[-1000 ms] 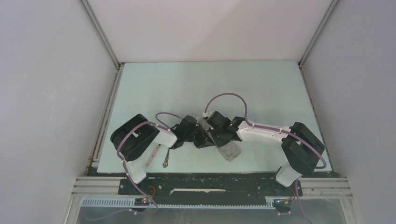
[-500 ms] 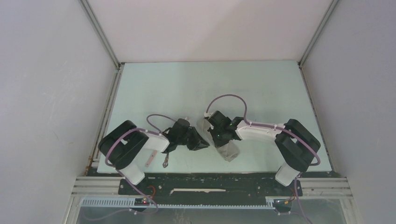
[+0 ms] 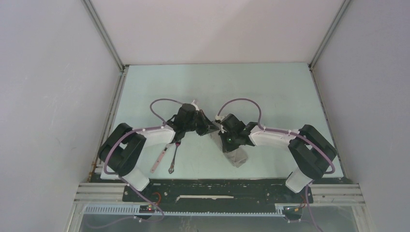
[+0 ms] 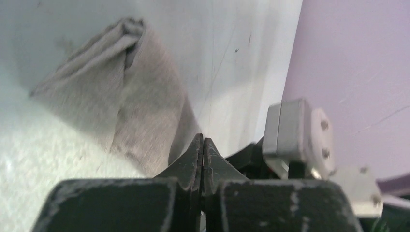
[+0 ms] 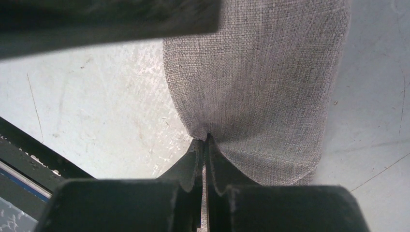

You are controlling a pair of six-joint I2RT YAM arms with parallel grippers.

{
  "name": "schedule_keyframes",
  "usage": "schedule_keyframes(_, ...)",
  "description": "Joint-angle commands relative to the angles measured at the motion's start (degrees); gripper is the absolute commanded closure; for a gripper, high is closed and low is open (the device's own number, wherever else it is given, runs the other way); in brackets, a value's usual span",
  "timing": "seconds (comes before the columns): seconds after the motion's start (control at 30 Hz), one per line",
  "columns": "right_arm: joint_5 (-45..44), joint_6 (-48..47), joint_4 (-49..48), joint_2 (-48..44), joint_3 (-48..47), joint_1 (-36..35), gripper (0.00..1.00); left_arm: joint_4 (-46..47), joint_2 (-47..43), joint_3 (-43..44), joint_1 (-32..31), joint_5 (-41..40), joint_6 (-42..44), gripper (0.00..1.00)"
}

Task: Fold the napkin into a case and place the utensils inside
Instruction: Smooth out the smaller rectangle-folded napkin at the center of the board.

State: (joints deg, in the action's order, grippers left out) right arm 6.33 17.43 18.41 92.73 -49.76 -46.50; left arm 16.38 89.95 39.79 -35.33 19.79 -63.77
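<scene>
The grey napkin (image 3: 237, 154) lies folded into a narrow oblong near the table's front, right of centre. My right gripper (image 3: 224, 140) is shut on the napkin (image 5: 261, 72) at its left edge, and the cloth puckers at the tips (image 5: 205, 141). My left gripper (image 3: 211, 128) is shut with nothing in it, hovering just left of the napkin's far end. Its closed tips (image 4: 203, 141) stand in front of the bunched napkin (image 4: 121, 96). The utensils lie front left: a knife with a pinkish handle (image 3: 159, 160) and a metal fork (image 3: 173, 158) beside it.
The pale green table (image 3: 217, 87) is walled in by white panels at the back and both sides. A black rail (image 3: 217, 186) runs along the front edge. Part of the right arm's wrist (image 4: 295, 135) shows close to my left fingers.
My left gripper let go near the napkin's left side, shut again, and swung away from the front edge. That uncovered the utensils. The right gripper shifted slightly, still on the napkin.
</scene>
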Motion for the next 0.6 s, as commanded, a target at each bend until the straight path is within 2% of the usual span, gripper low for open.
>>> schedule_keyframes(0.0,0.18,0.54,-0.95,-0.02,1.54,0.27,0.97,-0.20,6.21,5.64,-0.04,1.70,2.19,1.00)
schedule_keyframes(0.17,0.40,1.01,-0.83,-0.83,1.95,0.46,0.97,6.13,11.68,2.56,-0.30,5.50,0.36,1.00)
schedule_keyframes(0.33,2.68,1.84,-0.07,-3.02,3.56,0.53,0.88,5.82,13.99,-1.99,2.73,4.00,3.85,1.00)
schedule_keyframes(0.57,9.11,3.07,-0.78,-10.79,3.72,2.97,0.57,2.68,15.64,-0.53,4.67,5.93,8.65,1.00)
